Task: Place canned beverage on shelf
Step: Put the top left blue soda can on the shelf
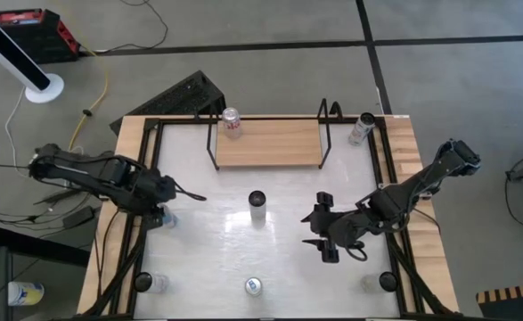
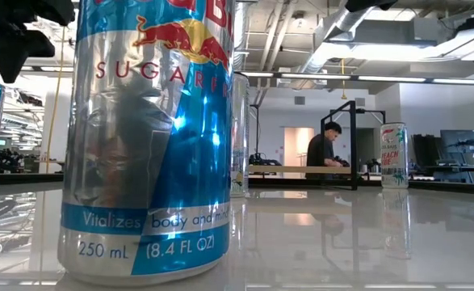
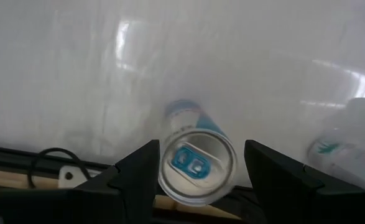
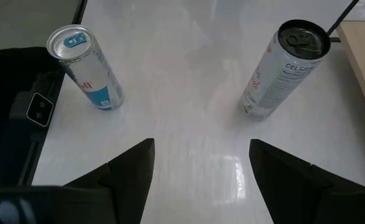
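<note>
The shelf point(image 1: 268, 143), a light-wood board in a black wire frame, stands at the table's far middle, with one can point(image 1: 232, 123) upright on its left end. My left gripper point(image 1: 165, 214) is open above a blue-and-silver can point(image 3: 196, 163) that stands at the table's left side. Its fingers stand on either side of the can's top, and no touch shows. My right gripper point(image 1: 319, 232) is open and empty at the table's right middle, fingers pointing toward the left. It faces a white can point(image 4: 285, 68) at the table's centre point(image 1: 257, 205).
More cans stand upright: one at the near edge point(image 1: 253, 286), large in the low view point(image 2: 148, 137), one beside the shelf's right end point(image 1: 362, 127), and one at each near corner point(image 1: 159, 283) point(image 1: 377, 282). A person point(image 2: 324, 149) is in the room beyond.
</note>
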Robot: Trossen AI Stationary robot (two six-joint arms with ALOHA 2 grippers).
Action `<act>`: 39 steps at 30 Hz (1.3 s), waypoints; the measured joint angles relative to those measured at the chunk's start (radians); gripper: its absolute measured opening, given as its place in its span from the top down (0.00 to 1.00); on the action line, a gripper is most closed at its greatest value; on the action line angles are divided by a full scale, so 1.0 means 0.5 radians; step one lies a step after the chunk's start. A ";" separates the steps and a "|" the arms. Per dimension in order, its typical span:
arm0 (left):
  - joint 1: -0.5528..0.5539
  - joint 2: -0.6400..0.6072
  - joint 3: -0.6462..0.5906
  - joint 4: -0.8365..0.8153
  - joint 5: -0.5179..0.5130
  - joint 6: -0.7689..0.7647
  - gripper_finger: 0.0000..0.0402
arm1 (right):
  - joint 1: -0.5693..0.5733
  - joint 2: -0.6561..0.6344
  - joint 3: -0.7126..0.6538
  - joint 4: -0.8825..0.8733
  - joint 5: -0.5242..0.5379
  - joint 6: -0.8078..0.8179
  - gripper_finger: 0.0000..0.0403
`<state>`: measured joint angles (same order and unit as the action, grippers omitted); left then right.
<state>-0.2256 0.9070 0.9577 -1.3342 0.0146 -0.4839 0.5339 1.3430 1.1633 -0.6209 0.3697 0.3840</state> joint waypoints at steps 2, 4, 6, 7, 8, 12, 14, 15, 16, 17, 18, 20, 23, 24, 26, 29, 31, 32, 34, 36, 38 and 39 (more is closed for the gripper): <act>-0.009 0.022 0.000 0.000 -0.003 0.002 0.45 | 0.001 0.000 0.000 0.000 0.000 0.000 0.29; -0.022 0.045 0.000 -0.001 -0.003 0.002 0.45 | 0.001 0.000 -0.005 0.010 0.000 0.000 0.29; -0.039 0.065 0.000 -0.001 -0.002 0.001 0.45 | 0.001 0.000 -0.025 0.021 0.000 0.001 0.29; -0.050 0.075 0.000 0.000 -0.002 -0.001 0.45 | 0.001 0.001 -0.039 0.016 0.000 0.001 0.29; -0.062 0.084 0.000 -0.001 -0.001 -0.008 0.45 | 0.001 0.001 -0.050 0.013 0.000 0.001 0.29; -0.099 0.088 0.000 0.004 -0.015 -0.066 0.45 | 0.001 0.001 -0.063 0.014 0.000 0.002 0.29; -0.101 0.088 0.000 0.004 -0.052 -0.098 0.45 | 0.001 0.001 -0.065 0.024 0.000 0.002 0.29; -0.101 0.088 0.000 0.002 -0.060 -0.106 0.45 | 0.001 0.001 -0.065 0.028 0.000 0.002 0.29; -0.100 0.088 0.000 -0.003 -0.063 -0.113 0.45 | 0.001 0.001 -0.065 0.033 -0.001 0.002 0.29; -0.100 0.088 0.000 -0.006 -0.068 -0.116 0.45 | 0.001 0.001 -0.065 0.039 -0.001 0.002 0.29; -0.100 0.088 0.000 -0.005 -0.068 -0.117 0.44 | 0.001 0.001 -0.065 0.039 -0.001 0.002 0.29; -0.100 0.088 0.000 -0.006 -0.076 -0.119 0.42 | 0.001 0.001 -0.066 0.039 -0.001 0.002 0.29; -0.100 0.088 0.000 -0.006 -0.080 -0.119 0.38 | 0.001 0.001 -0.066 0.039 -0.001 0.002 0.29; -0.100 0.088 0.000 -0.006 -0.080 -0.119 0.36 | 0.001 0.001 -0.066 0.039 -0.001 0.002 0.29; -0.100 0.088 0.000 -0.006 -0.080 -0.119 0.33 | 0.001 0.001 -0.066 0.039 -0.001 0.002 0.29; -0.100 0.088 0.000 -0.007 -0.078 -0.135 0.29 | 0.001 0.001 -0.066 0.039 -0.001 0.002 0.29; -0.100 0.088 0.000 -0.028 -0.078 -0.166 0.27 | 0.001 0.001 -0.066 0.039 -0.001 0.002 0.29; -0.100 0.088 0.000 -0.051 -0.077 -0.184 0.27 | 0.001 0.001 -0.066 0.039 -0.002 0.002 0.29; -0.100 0.088 -0.001 -0.101 -0.076 -0.219 0.27 | 0.001 0.001 -0.066 0.040 -0.002 0.002 0.29; -0.100 0.086 -0.032 -0.104 -0.075 -0.248 0.27 | 0.001 0.001 -0.066 0.040 -0.002 0.002 0.29; -0.100 0.085 -0.081 -0.079 -0.026 -0.262 0.26 | 0.001 0.001 -0.066 0.040 -0.002 0.002 0.29; -0.100 0.082 -0.116 -0.057 0.012 -0.263 0.26 | 0.001 0.001 -0.066 0.040 -0.002 0.002 0.29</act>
<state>-0.2756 0.9482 0.8998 -1.3629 0.0205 -0.6153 0.5343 1.3434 1.1301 -0.6010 0.3687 0.3847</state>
